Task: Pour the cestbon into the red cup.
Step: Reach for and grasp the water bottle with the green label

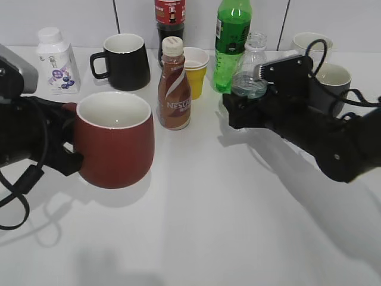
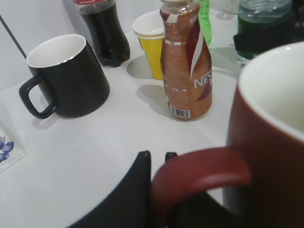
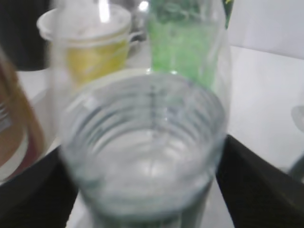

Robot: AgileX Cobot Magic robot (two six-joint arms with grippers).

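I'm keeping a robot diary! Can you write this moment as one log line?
left hand: shut on red cup handle | right hand: open around cestbon, upright | pour: not yet begun | Nescafe bottle between

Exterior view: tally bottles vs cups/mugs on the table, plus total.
Bottles: 5 – cestbon, Nescafe bottle, green soda bottle, dark cola bottle, white bottle.
Cups/mugs: 5 – red cup, black mug, yellow paper cup, two pale mugs.
Total: 10.
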